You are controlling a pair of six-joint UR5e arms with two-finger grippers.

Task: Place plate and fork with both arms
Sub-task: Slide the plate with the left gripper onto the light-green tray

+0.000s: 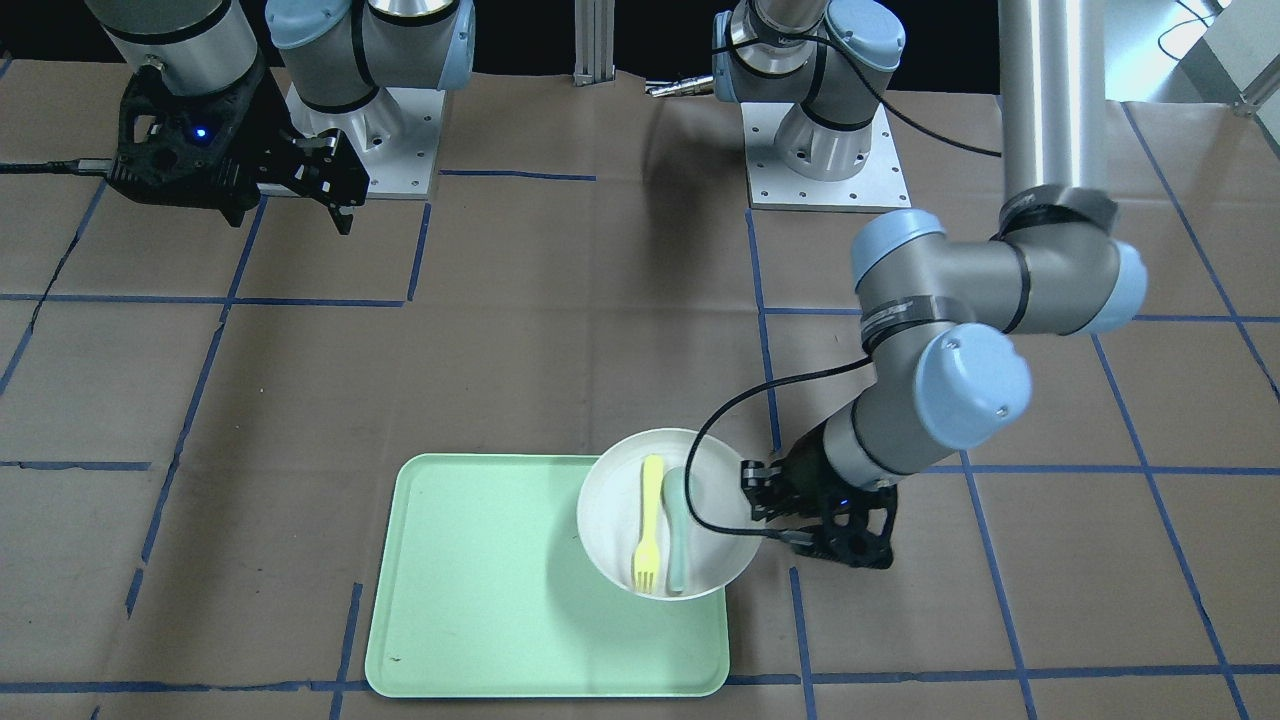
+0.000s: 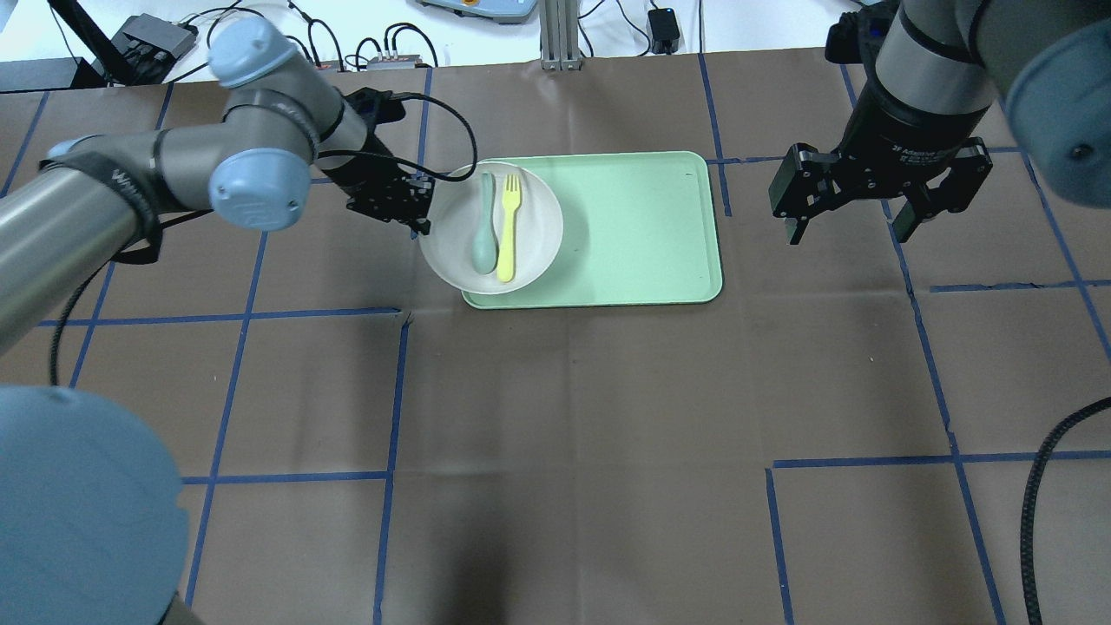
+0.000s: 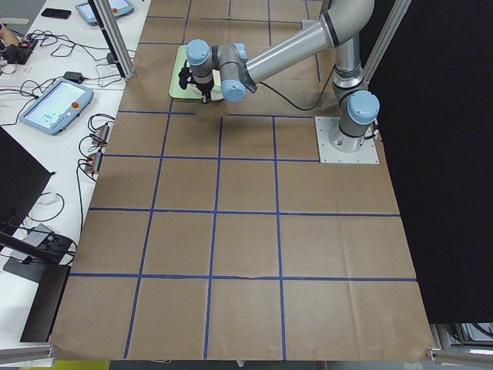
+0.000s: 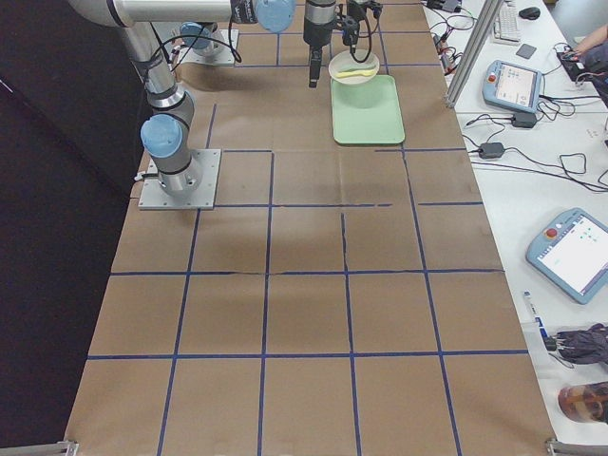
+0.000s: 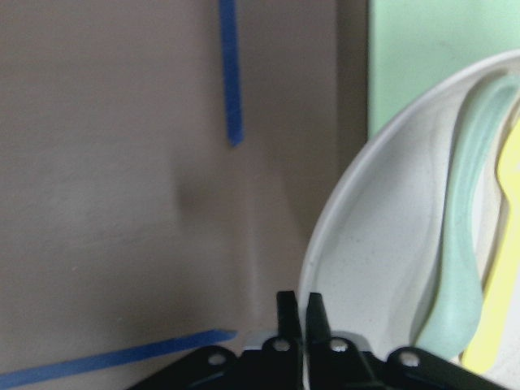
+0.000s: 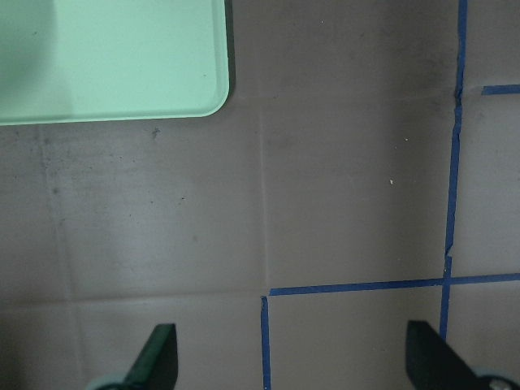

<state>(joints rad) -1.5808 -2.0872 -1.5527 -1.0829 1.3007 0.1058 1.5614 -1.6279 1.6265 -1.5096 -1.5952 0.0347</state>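
Observation:
The off-white plate (image 2: 529, 217) lies over the left edge of the mint-green tray (image 2: 634, 234) and partly overhangs the table. The pale-yellow fork (image 2: 508, 227) lies in it beside a grey-green spoon (image 2: 483, 224). My left gripper (image 2: 423, 208) is shut on the plate's left rim; the left wrist view shows its fingertips (image 5: 287, 313) pinched together on the rim of the plate (image 5: 366, 268). In the front view the left gripper (image 1: 765, 510) is at the plate (image 1: 610, 510). My right gripper (image 2: 855, 227) is open and empty, hanging above the table right of the tray.
The tray (image 1: 480, 600) lies flat on the brown paper table cover with blue tape lines. The right wrist view shows the tray's corner (image 6: 122, 65) and bare paper between the open fingers (image 6: 158, 357). Both arm bases (image 1: 825, 150) stand at the robot's side.

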